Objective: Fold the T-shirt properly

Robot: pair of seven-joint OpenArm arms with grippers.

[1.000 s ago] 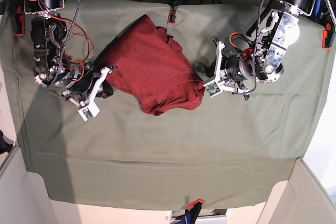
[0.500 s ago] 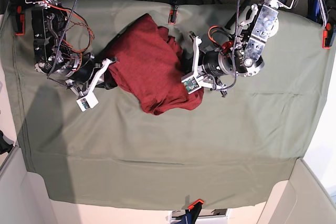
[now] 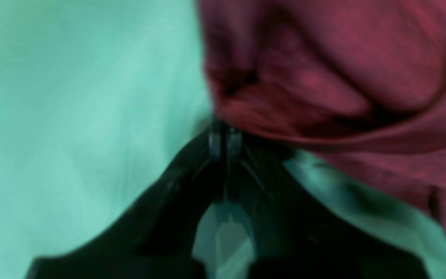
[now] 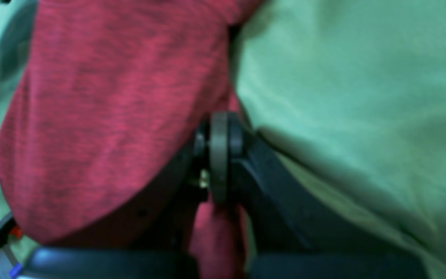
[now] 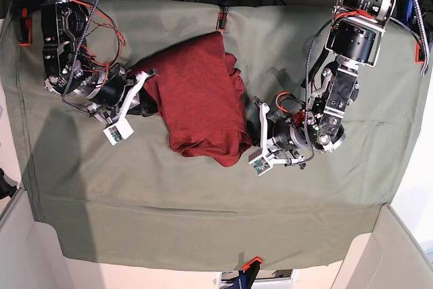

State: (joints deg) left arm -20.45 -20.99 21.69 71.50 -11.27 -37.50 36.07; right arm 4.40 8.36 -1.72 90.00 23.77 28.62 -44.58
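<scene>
dark red soft knit t-shirt (image 5: 203,103) bunched on pale green cloth sheet (image 5: 203,208), between both grippers. right gripper (image 4: 219,155) clamped on a fold of its edge. left gripper (image 3: 225,141) pinched together at the hem; cloth between tips unclear.

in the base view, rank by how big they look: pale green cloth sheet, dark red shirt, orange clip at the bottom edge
1. Pale green cloth sheet, largest.
2. Dark red knit T-shirt.
3. Orange clip, smallest.
</scene>
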